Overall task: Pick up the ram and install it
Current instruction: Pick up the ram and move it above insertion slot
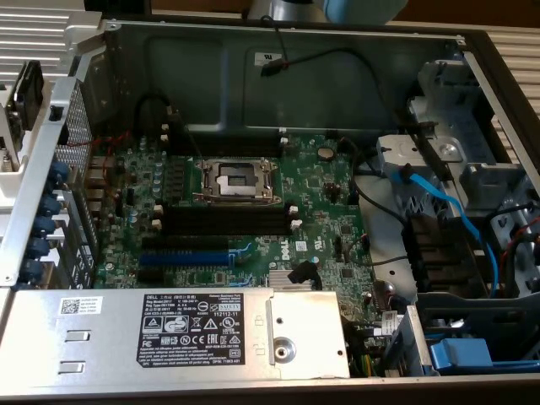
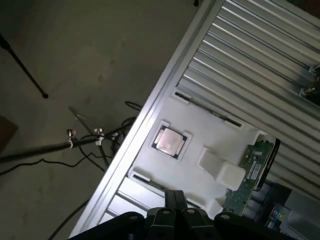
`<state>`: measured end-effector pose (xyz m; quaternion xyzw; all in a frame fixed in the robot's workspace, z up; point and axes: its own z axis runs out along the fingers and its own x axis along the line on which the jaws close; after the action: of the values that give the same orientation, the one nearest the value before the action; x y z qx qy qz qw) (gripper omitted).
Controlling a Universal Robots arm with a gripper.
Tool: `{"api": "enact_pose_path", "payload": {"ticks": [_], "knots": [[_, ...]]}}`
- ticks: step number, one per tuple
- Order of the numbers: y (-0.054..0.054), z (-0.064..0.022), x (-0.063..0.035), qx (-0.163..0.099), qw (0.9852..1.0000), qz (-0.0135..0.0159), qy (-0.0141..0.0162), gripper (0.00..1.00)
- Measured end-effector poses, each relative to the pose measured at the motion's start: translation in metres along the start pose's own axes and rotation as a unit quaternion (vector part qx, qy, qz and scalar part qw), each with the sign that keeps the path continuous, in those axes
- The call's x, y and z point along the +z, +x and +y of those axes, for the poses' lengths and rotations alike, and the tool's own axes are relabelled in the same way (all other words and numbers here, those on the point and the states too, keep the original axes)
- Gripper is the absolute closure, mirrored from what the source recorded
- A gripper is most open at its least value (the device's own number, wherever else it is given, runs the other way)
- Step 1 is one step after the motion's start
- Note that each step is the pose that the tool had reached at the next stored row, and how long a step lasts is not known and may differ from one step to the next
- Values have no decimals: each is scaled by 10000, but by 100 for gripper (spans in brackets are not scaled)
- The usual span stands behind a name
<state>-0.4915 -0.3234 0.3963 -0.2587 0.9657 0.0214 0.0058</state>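
White tray (image 2: 200, 125) lies under the gripper (image 2: 175, 202), fingers pinched together on nothing, and the ram (image 2: 207, 109) looks to be the thin dark strip in its groove near the processor (image 2: 170, 141): best spread wide and line up along it.

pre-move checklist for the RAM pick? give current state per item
1. Thin dark memory stick standing in its groove in white plastic tray: ok.
2. Gripper on the stick: not ok, it is well above it.
3. Black memory slots with white end clips empty: ok, they appear so.
4. End clips open: cannot tell.
5. Grey metal case open over green motherboard: ok.
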Motion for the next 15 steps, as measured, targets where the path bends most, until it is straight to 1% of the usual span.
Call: {"api": "enact_pose_path", "payload": {"ticks": [3, 4, 5, 6, 8, 10, 12, 13, 15], "knots": [[0, 0, 0, -275, 9996, 11, -6, 90], [0, 0, 0, -455, 9990, 17, -10, 90], [0, 0, 0, -639, 9980, 24, -14, 90], [0, 0, 0, -824, 9966, 31, -18, 90], [0, 0, 0, -1003, 9949, 38, -22, 90], [0, 0, 0, -1185, 9929, 45, -26, 90], [0, 0, 0, -1543, 9880, 59, -34, 90], [0, 0, 0, -1726, 9850, 66, -38, 90], [0, 0, 0, -2081, 9781, 80, -47, 90]]}}
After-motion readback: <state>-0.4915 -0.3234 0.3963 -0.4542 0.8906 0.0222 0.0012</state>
